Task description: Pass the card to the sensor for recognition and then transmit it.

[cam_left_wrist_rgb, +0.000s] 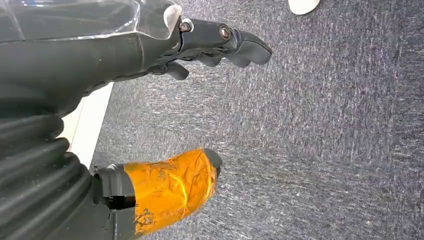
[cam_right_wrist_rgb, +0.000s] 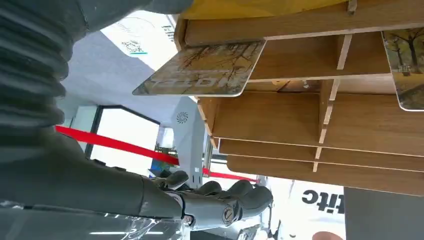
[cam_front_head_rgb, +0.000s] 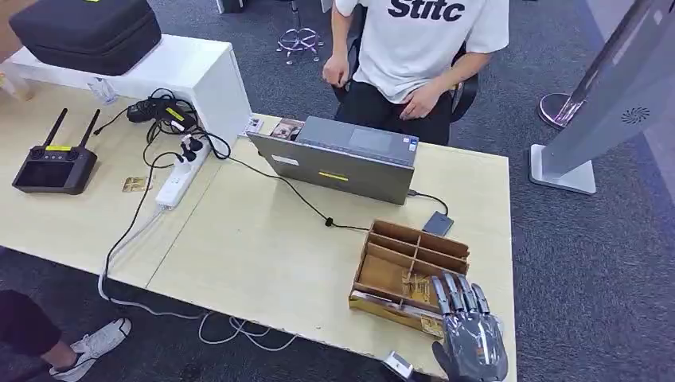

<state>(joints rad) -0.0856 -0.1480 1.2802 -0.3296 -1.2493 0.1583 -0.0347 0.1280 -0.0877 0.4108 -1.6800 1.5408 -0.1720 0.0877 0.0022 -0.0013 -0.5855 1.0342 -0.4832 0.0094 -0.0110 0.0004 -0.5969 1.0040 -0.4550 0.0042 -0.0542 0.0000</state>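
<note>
A wooden divided rack (cam_front_head_rgb: 410, 253) stands near the table's right front corner. A printed card (cam_front_head_rgb: 419, 286) leans in its near compartment. My right hand (cam_front_head_rgb: 470, 333) hovers at the rack's near edge, fingers stretched out over that card and holding nothing. In the right wrist view the card (cam_right_wrist_rgb: 202, 75) juts from the rack (cam_right_wrist_rgb: 300, 115), a second card (cam_right_wrist_rgb: 407, 70) sits further along, and the right hand's fingers (cam_right_wrist_rgb: 225, 200) are apart from both. The small dark sensor (cam_front_head_rgb: 437, 223) lies behind the rack, cabled to the laptop (cam_front_head_rgb: 342, 159). My left hand (cam_left_wrist_rgb: 150, 55) hangs over carpet, fingers apart.
A person in a white shirt (cam_front_head_rgb: 418, 40) sits across the table behind the laptop. A power strip (cam_front_head_rgb: 179, 179), a black controller (cam_front_head_rgb: 56, 163) and a loose card (cam_front_head_rgb: 135, 185) lie on the left table. A grey kiosk stand (cam_front_head_rgb: 605, 103) rises at the right.
</note>
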